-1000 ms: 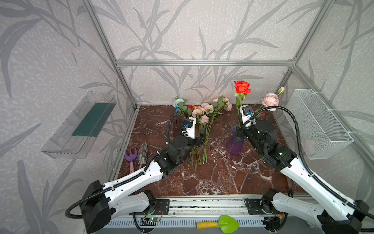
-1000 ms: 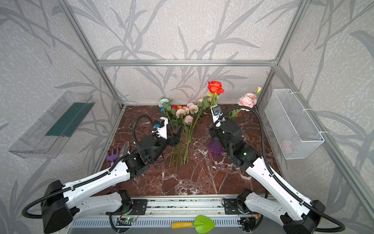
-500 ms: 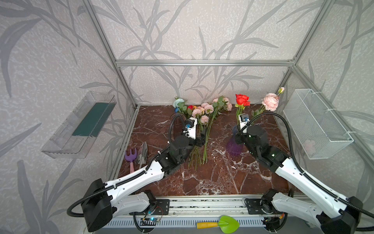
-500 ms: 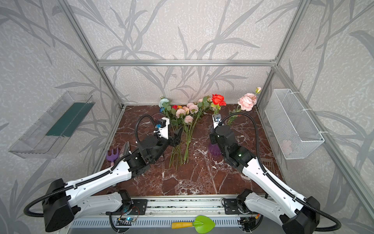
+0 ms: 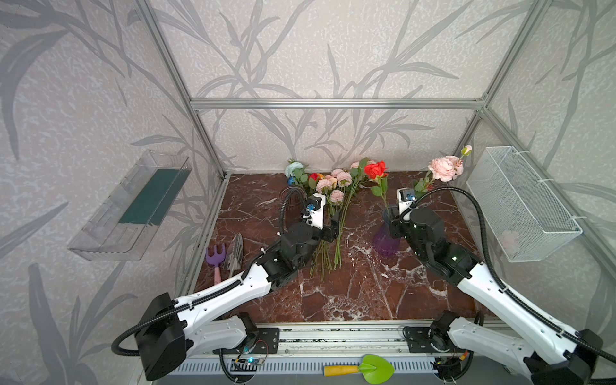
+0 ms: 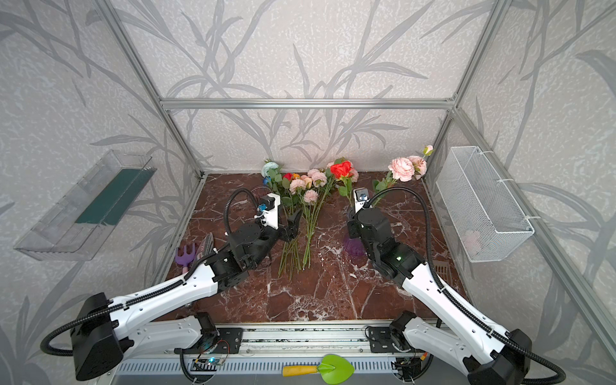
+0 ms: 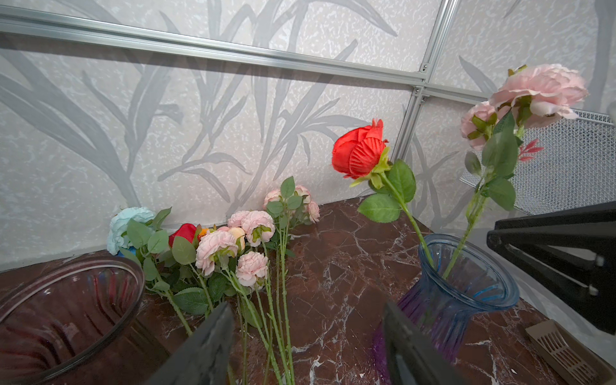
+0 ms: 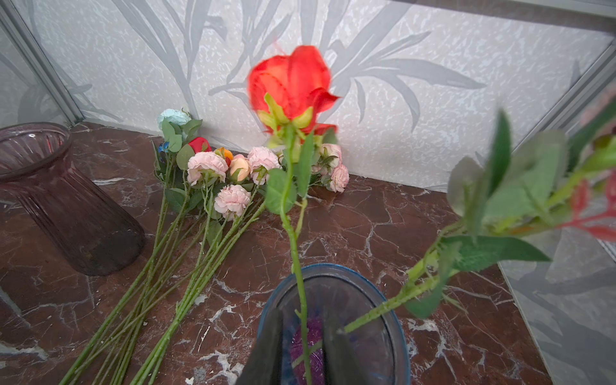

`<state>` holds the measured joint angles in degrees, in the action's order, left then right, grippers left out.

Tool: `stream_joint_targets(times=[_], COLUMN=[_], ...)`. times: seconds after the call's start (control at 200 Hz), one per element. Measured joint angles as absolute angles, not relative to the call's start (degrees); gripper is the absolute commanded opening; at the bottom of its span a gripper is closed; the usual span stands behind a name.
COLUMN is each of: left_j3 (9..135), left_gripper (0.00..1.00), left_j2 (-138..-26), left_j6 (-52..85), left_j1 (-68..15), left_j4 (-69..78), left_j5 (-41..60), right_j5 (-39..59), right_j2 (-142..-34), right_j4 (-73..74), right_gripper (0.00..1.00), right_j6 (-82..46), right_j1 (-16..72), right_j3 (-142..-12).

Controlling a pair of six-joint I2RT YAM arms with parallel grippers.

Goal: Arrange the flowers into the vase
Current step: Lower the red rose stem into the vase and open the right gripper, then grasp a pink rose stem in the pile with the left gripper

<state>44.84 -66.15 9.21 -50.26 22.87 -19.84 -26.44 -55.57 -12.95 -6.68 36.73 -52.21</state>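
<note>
Two of the flowers [image 5: 336, 196] in so far, most left. Far left, on the wall: clear tray [image 5: 110, 230], no part of the job. Below it, on the counter [image 5: 350, 293]: purple rake [image 5: 215, 255] and trowel [image 5: 236, 250], untouched. Next, dark vase [image 8: 60, 200], empty, just beside the pile [image 6: 306, 206]. Then left fingers [image 7: 210, 346]: spread wide, holding nothing, low over the stems of the pile. Pile itself: about ten stems flat on the counter, pink blooms mostly, with a pale-blue, a red and an orange head at the back near the wall. Right of the pile, red rose [image 5: 375, 170]: upright, stem down through the mouth of the blue-purple vase [image 7: 443, 306]. At that mouth, right fingers [image 8: 270, 350]: parted only a little, either side of the rose stem, gap showing on both sides, so gripping nothing by the look of it. Beyond, big pink bloom [image 5: 443, 167]: leaning out rightward over the rim, stem in the same vase. Far right, wire basket [image 5: 520, 200] on the wall. Judged progress: early. Remaining: lift each lying stem in turn, carry it across, stand it in the vase beside the rose. Likely snag: crowding at the narrow neck, tangling of leaves on the way in.
</note>
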Motion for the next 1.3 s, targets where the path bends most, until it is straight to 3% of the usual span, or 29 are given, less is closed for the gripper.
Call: stream_joint_targets(times=[0.38, 0.565, 0.725, 0.84, 0.915, 1.01, 1.115, 1.299], left_j3=[44.84, 46.09, 49.8, 53.78, 56.05, 59.44, 65.43, 71.22], left_gripper=[0.7, 0.68, 0.67, 0.61, 0.56, 0.41, 0.31, 0.32], left_j2=[-69.6, -74.02, -78.76, -82.37, -84.77, -88.84, -95.37, -103.48], left_j6=[10.57, 12.49, 14.17, 15.7, 17.21, 19.31, 20.69, 21.21], left_j1=[-50.26, -50.26, -50.26, -49.95, -49.06, -46.76, -43.48, -39.33], left_j4=[22.46, 19.25, 13.82, 9.28, 6.85, 3.05, -2.0, -7.81], left_j5=[-19.18, -18.92, -17.89, -16.51, -14.63, -10.37, -4.71, 1.52], right_j5=[-23.03, -20.34, -17.78, -17.32, -17.45, -17.47, -17.54, -17.54], right_j2=[-50.39, -49.3, -48.38, -47.53, -47.03, -46.09, -44.75, -42.52], right_j4=[-14.09, -14.35, -14.87, -15.33, -15.42, -15.4, -15.49, -16.58], right_gripper=[0.24, 0.35, 0.36, 0.33, 0.17, 0.07, 0.06, 0.07], right_j6=[-7.25, -7.14, -7.57, -8.36, -8.62, -8.86, -9.32, -10.41], right_j1=[38.13, 39.2, 39.33, 39.4, 39.38, 39.4, 39.4, 39.38], right_j3=[-53.45, -55.4, -56.36, -56.38, -56.38, -56.36, -56.1, -54.3])
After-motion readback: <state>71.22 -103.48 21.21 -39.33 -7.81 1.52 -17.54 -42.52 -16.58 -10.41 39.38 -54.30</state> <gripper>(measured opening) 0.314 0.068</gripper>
